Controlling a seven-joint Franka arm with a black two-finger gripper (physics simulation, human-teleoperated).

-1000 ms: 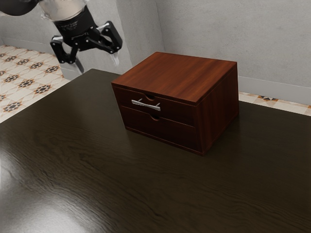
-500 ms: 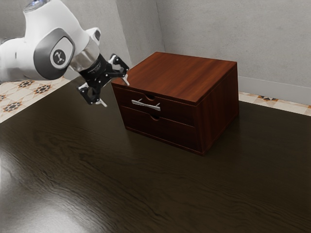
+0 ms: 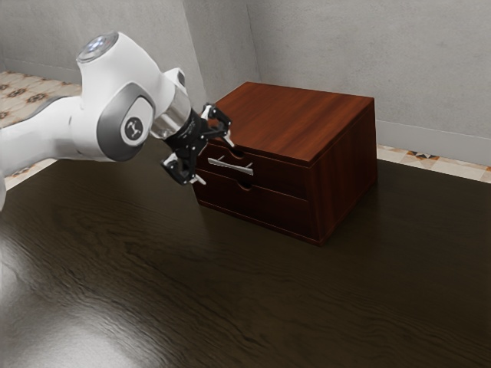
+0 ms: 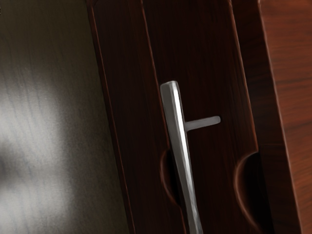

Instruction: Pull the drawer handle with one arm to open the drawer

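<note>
Hanging wide open by the end of the drawer handle, near the tabletop's far edge, the gripper might grab only the tip and slip off.

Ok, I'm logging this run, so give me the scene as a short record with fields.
table: dark wood
cabinet: reddish wood, two drawers, stands on table
upper drawer: looks shut
handle: silver bar on upper drawer
gripper: open, fingers spread by the handle's end, not gripping it
</note>
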